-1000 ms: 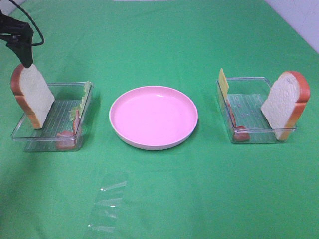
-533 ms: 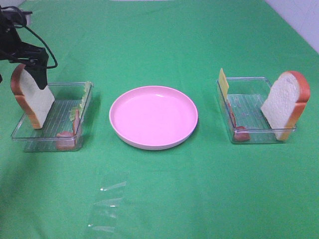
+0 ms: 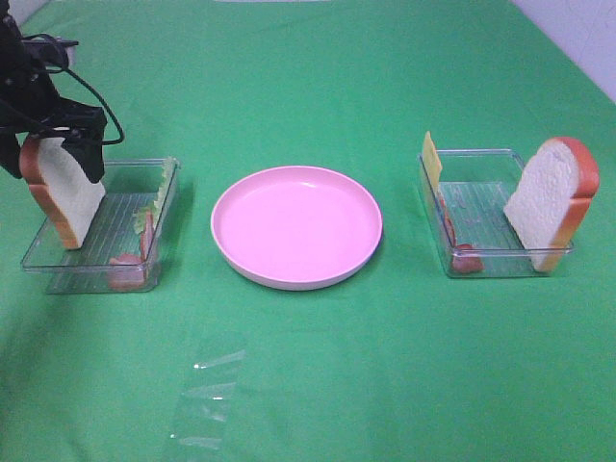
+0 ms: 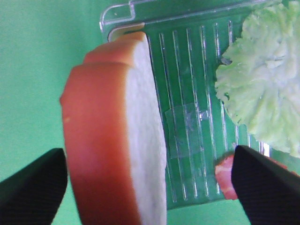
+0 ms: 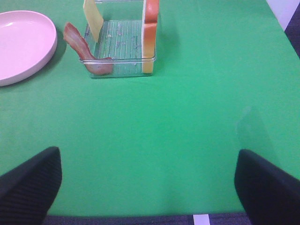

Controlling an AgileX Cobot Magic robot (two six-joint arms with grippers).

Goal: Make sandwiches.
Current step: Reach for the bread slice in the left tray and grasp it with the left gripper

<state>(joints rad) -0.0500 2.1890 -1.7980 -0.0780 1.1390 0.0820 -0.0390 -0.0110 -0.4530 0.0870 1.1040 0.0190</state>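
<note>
Left pincer (image 3: 53,166) lower, astride bread slice (image 3: 72,197)

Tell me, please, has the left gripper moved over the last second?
Yes. The left gripper has come down: earlier above the bread slice in the left tray, it now straddles that slice's top.

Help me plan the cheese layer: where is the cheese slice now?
In the overhead view, the cheese slice stands on edge in the clear tray on the right, against the wall nearest the pink plate, beside a bacon strip.
</note>
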